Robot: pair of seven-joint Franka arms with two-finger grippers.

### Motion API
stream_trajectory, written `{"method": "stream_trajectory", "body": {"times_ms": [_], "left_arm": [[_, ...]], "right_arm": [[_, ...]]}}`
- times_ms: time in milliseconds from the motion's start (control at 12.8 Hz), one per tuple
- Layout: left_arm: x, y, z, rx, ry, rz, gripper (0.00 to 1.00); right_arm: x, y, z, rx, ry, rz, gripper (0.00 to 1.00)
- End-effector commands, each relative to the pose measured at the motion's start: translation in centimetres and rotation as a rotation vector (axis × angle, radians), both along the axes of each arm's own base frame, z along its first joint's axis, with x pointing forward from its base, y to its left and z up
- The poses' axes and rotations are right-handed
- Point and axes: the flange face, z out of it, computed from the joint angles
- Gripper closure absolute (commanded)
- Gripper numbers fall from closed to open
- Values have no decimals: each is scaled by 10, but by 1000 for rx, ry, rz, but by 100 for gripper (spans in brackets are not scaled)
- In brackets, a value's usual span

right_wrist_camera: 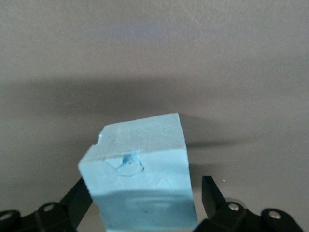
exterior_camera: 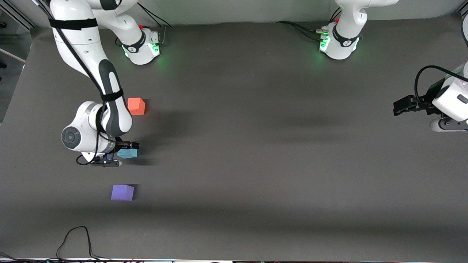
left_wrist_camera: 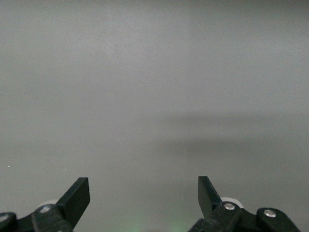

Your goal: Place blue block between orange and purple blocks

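The blue block [exterior_camera: 128, 153] sits on the table between the orange block [exterior_camera: 136, 106] and the purple block [exterior_camera: 122, 192], toward the right arm's end. My right gripper [exterior_camera: 124, 149] is low over it and open, its jaws standing either side of the block. In the right wrist view the blue block [right_wrist_camera: 142, 179] fills the space between the fingers of the gripper [right_wrist_camera: 147, 195], with a thin gap at one finger [right_wrist_camera: 212, 193]. My left gripper [exterior_camera: 400, 106] waits open and empty at the left arm's end; its wrist view shows the gripper [left_wrist_camera: 144, 193] over bare table.
The grey table mat [exterior_camera: 256, 146] is bare across the middle. A black cable [exterior_camera: 76, 237] lies near the table edge nearest the front camera. The two arm bases [exterior_camera: 142, 47] [exterior_camera: 338, 44] stand along the edge farthest from that camera.
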Motion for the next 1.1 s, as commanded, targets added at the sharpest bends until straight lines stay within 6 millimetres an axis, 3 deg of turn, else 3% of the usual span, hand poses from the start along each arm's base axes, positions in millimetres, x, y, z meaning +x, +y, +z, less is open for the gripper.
{"method": "stream_trajectory", "body": {"times_ms": [0, 157, 391, 548, 704, 861, 1017], "left_arm": [[2, -1, 1, -7, -8, -11, 0], [2, 0, 1, -7, -8, -10, 0], [2, 0, 1, -7, -8, -10, 0], [2, 0, 0, -7, -6, -10, 0], [2, -1, 0, -7, -6, -11, 0], [2, 0, 0, -7, -8, -10, 0], [2, 0, 0, -7, -8, -10, 0]], "right_arm": [[15, -9, 48, 68, 4, -4, 0], [29, -17, 98, 83, 16, 8, 0], [46, -41, 197, 87, 20, 32, 0], [48, -41, 255, 111, 11, 34, 0], [44, -35, 292, 122, -10, 19, 0], [38, -13, 325, 50, -23, 47, 0], [28, 10, 335, 34, -15, 53, 0]]}}
